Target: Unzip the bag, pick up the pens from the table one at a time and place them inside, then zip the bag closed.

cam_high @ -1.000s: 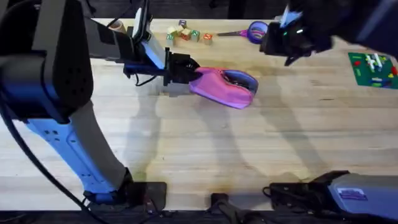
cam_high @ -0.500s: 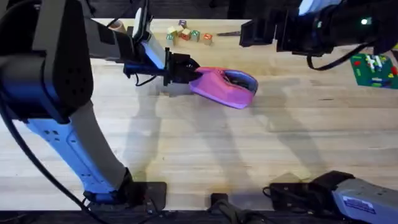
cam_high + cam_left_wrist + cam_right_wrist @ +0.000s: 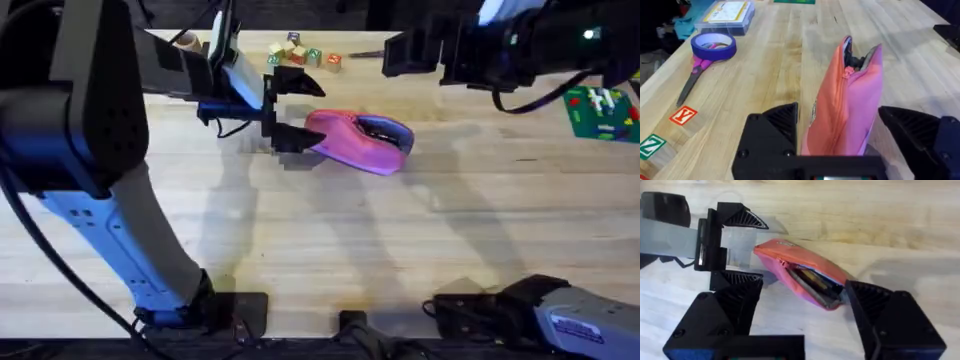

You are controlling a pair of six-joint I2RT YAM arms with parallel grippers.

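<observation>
Soft pink pouch (image 3: pixel 358 141) lies unzipped on the grainy plank bench (image 3: pixel 400 240), between the left end effector's (image 3: pixel 296 108) wide black fingers; right end effector (image 3: pixel 805 315) hovers wide.

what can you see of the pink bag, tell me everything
The bag is a soft bright-pink fabric pouch, long and narrow, lying on the table at the middle of its far half. Its zipper is open at the end away from the left gripper, showing dark contents inside. The left gripper's open fingers straddle the closed end without clearly touching it. The right gripper hovers open above the bag.
</observation>
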